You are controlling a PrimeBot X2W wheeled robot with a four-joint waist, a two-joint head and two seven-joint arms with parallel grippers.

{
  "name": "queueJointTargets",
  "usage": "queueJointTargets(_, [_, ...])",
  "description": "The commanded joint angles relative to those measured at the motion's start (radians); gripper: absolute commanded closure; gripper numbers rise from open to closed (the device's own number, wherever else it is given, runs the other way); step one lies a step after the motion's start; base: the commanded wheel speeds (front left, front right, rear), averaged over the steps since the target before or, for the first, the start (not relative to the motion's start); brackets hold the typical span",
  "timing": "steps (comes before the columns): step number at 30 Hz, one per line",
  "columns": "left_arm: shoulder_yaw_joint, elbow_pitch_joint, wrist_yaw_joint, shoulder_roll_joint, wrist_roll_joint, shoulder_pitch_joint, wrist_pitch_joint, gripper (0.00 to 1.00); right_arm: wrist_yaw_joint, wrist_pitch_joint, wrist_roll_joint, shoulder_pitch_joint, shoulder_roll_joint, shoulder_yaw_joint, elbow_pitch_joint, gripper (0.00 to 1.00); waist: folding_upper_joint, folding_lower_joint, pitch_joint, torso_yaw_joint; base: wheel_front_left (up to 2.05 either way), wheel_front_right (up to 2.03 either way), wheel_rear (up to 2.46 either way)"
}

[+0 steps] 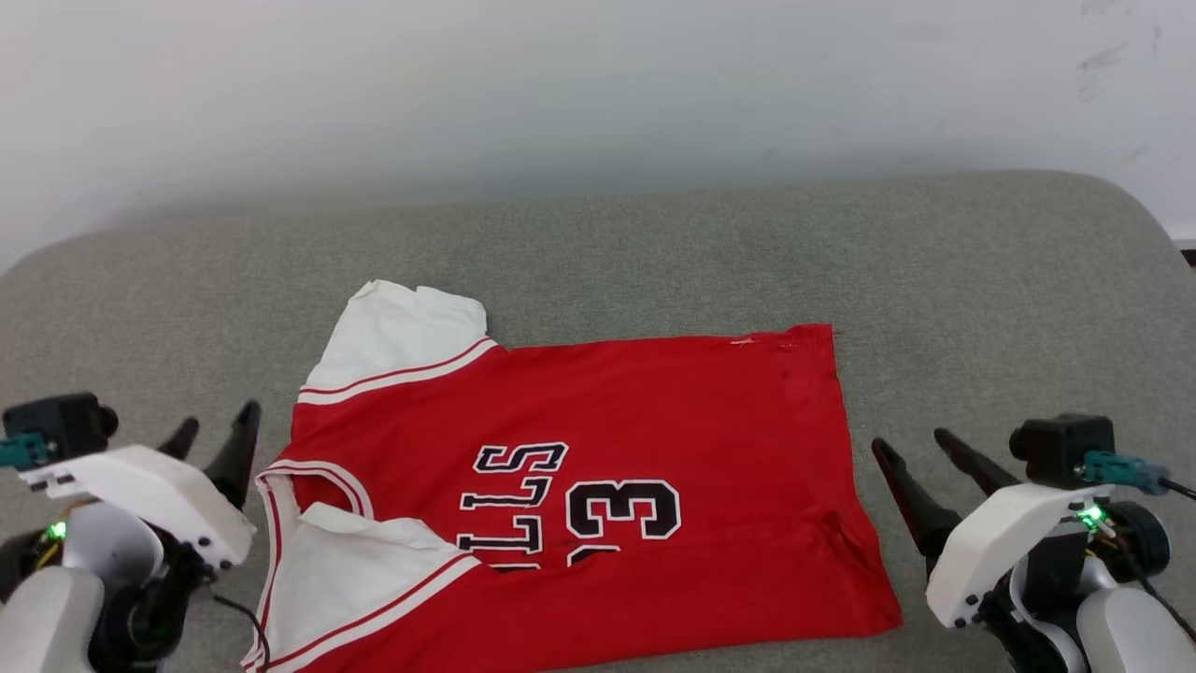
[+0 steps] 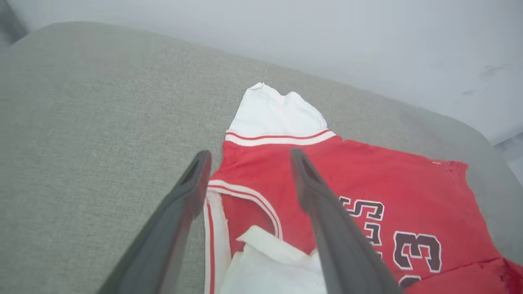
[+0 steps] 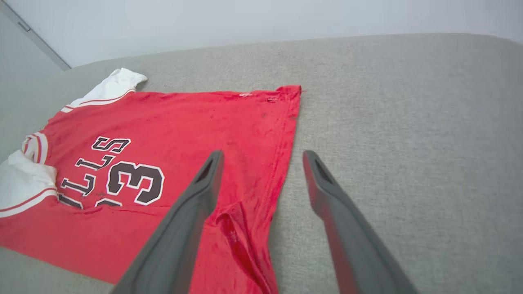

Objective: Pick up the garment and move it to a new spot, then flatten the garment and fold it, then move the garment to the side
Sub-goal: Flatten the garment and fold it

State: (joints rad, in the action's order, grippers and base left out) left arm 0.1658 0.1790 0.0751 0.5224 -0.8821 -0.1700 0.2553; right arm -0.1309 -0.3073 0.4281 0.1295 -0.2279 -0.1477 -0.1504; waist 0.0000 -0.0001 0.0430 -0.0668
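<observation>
Our left gripper (image 1: 221,418) and right gripper (image 1: 908,439) are hanging open, empty, flanking the shirt (image 1: 654,402) lying spread on the cushion (image 1: 654,243). Left wrist: we are seeing a sleeve (image 2: 265,257) doubled over the shirt's chest, risking a trapped lump. Right wrist: its hem corner (image 3: 241,228) is puckering, inviting a one-layer pinch.

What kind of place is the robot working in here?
Probably an indoor room, maybe a lab or home: a grey fabric-covered cushion set against a plain white wall, with a red garment laid on it.
</observation>
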Motion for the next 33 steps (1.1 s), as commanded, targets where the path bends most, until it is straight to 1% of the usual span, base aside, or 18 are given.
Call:
queueJointTargets(1, [-0.014, -0.013, 0.016, 0.002, 0.027, -0.054, -0.043, 0.0, 0.0, 0.059, -0.045, 0.029, 0.024, 0.022, 0.027, 0.0, 0.0, 0.0001, 0.036, -0.023, 0.0, 0.0, 0.0])
queueJointTargets(2, [-0.014, -0.013, 0.016, 0.002, 0.027, -0.054, -0.043, 0.0, 0.0, 0.059, -0.045, 0.029, 0.024, 0.022, 0.027, 0.0, 0.0, 0.0001, 0.036, -0.023, 0.0, 0.0, 0.0])
queueJointTargets(4, [-0.026, -0.025, 0.02, -0.002, 0.033, -0.103, -0.062, 0.0, 0.0, 0.103, -0.082, 0.052, 0.042, 0.039, 0.053, 0.0, 0.0, 0.0001, 0.074, -0.037, 0.0, 0.0, 0.0])
queueJointTargets(7, [-0.035, -0.018, 0.019, 0.023, 0.062, -0.2, -0.083, 0.0, 0.0, 0.165, -0.128, 0.093, 0.069, 0.06, 0.1, 0.0, 0.0, 0.0001, 0.15, -0.055, 0.0, 0.0, 0.0])
queueJointTargets(9, [-0.025, 0.002, 0.014, 0.051, 0.099, -0.271, -0.085, 0.0, 0.0, 0.196, -0.158, 0.124, 0.082, 0.067, 0.136, 0.0, 0.0, 0.0001, 0.206, -0.07, 0.0, 0.0, 0.0])
queueJointTargets(12, [0.009, 0.04, -0.009, 0.066, 0.131, -0.375, -0.059, 0.0, 0.0, 0.23, -0.183, 0.162, 0.103, 0.066, 0.175, 0.0, 0.0, 0.0001, 0.272, -0.09, 0.0, 0.0, 0.0])
queueJointTargets(14, [0.031, 0.07, -0.037, 0.089, 0.141, -0.449, -0.019, 0.0, 0.0, 0.241, -0.193, 0.181, 0.113, 0.066, 0.195, 0.0, 0.0, 0.0001, 0.314, -0.104, 0.0, 0.0, 0.0])
queueJointTargets(18, [0.06, 0.141, -0.1, 0.123, 0.108, -0.58, 0.112, 0.0, 0.0, 0.252, -0.201, 0.208, 0.132, 0.062, 0.217, 0.0, 0.0, 0.0001, 0.38, -0.133, 0.0, 0.0, 0.0])
queueJointTargets(22, [0.1, 0.193, -0.154, 0.173, 0.057, -0.696, 0.318, 0.0, 0.0, 0.263, -0.201, 0.224, 0.145, 0.054, 0.227, 0.0, 0.0, 0.0001, 0.435, -0.161, 0.0, 0.0, 0.0])
queueJointTargets(24, [0.113, 0.207, -0.165, 0.198, 0.033, -0.748, 0.422, 0.0, 0.0, 0.274, -0.197, 0.233, 0.15, 0.048, 0.23, 0.0, 0.0, 0.0001, 0.459, -0.174, 0.0, 0.0, 0.0])
queueJointTargets(26, [0.121, 0.229, -0.161, 0.224, 0.012, -0.787, 0.519, 0.0, 0.0, 0.286, -0.192, 0.244, 0.154, 0.041, 0.232, 0.0, 0.0, 0.0001, 0.484, -0.188, 0.0, 0.0, 0.0])
queueJointTargets(27, [0.122, 0.24, -0.151, 0.234, 0.001, -0.804, 0.565, 0.0, 0.0, 0.292, -0.191, 0.248, 0.156, 0.038, 0.233, 0.0, 0.0, 0.0001, 0.497, -0.196, 0.0, 0.0, 0.0])
queueJointTargets(30, [0.13, 0.251, -0.119, 0.273, 0.004, -0.848, 0.664, 0.0, 0.0, 0.303, -0.184, 0.256, 0.162, 0.023, 0.231, 0.0, 0.0, 0.0001, 0.532, -0.218, 0.0, 0.0, 0.0])
queueJointTargets(33, [0.14, 0.258, -0.083, 0.306, 0.012, -0.855, 0.741, 0.0, 0.0, 0.31, -0.175, 0.267, 0.166, 0.005, 0.221, 0.0, 0.0, 0.0001, 0.558, -0.235, 0.0, 0.0, 0.0])
